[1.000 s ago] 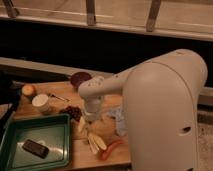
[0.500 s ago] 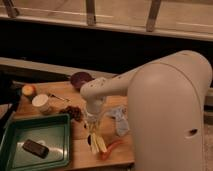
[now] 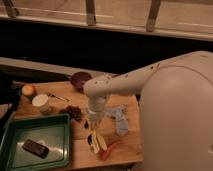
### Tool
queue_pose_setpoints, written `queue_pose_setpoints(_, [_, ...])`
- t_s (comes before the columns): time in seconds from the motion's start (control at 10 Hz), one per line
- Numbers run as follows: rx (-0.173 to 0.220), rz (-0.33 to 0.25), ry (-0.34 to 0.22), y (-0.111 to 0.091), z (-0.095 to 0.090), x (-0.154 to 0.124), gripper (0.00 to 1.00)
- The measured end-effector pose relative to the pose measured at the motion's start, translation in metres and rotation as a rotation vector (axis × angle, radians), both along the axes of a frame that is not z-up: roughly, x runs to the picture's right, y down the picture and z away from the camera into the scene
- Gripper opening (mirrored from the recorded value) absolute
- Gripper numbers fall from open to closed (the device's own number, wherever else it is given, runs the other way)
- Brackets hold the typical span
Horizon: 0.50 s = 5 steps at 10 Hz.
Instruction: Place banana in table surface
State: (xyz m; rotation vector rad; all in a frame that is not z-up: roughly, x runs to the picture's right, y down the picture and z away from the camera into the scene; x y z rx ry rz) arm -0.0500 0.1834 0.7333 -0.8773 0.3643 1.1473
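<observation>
The banana (image 3: 100,140) is a pale yellow piece lying on the wooden table surface (image 3: 80,150) near its front edge. It lies right beside a curved red pepper (image 3: 112,148). My gripper (image 3: 93,126) points down from the white arm, just above and slightly left of the banana's upper end. A dark shape sits against the banana's left side; I cannot tell whether it belongs to the gripper or touches the fruit.
A dark green tray (image 3: 55,125) holding a dark block (image 3: 36,148) is at the front left. A white cup (image 3: 41,102), an orange fruit (image 3: 28,90), a dark bowl (image 3: 80,79), dark grapes (image 3: 75,113) and a grey cloth (image 3: 119,118) surround the gripper.
The arm's wrist has barely moved. The banana and pepper stay in the same place.
</observation>
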Motion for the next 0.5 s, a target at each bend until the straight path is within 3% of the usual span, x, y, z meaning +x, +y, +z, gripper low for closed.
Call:
queue_pose_setpoints(0.3, [0.099,0.067,-0.02,-0.04,-0.034,0.009,0.14])
queue_pose_setpoints(0.5, [0.183,0.14,0.014,-0.077,-0.039,0.023,0.14])
